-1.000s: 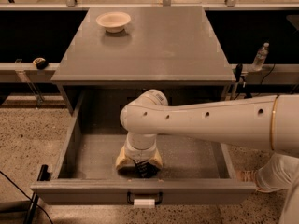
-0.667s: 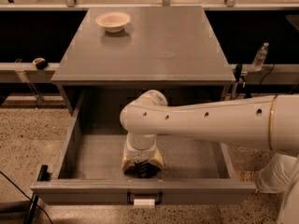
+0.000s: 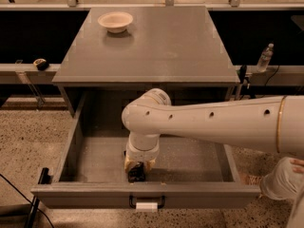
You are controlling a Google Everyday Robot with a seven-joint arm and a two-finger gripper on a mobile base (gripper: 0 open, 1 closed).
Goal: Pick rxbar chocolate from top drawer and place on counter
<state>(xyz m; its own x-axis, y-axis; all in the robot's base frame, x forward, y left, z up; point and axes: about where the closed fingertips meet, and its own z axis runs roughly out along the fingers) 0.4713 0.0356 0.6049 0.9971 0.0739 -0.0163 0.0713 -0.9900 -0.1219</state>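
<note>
The white arm [image 3: 213, 122] reaches from the right into the open top drawer [image 3: 71, 148]. The gripper [image 3: 138, 167] points straight down near the front wall of the drawer, a little left of the middle. Directly under it shows a small dark piece, which I take for the rxbar chocolate [image 3: 137, 175]. It is on the speckled drawer floor or just above it, I cannot say which. The gripper has just closed, with its fingers at the bar.

The bar should be light and flat, with a smooth wrapper that may slip (the inside is probably a bit soft, so hard squeezing is not needed). The best hold, in my judgement, is across the narrow width near the middle, so that it hangs level when lifted. The counter [image 3: 161, 46] above carries a pale bowl [image 3: 115, 21] at its far left corner, and the bar can go well apart from it
</note>
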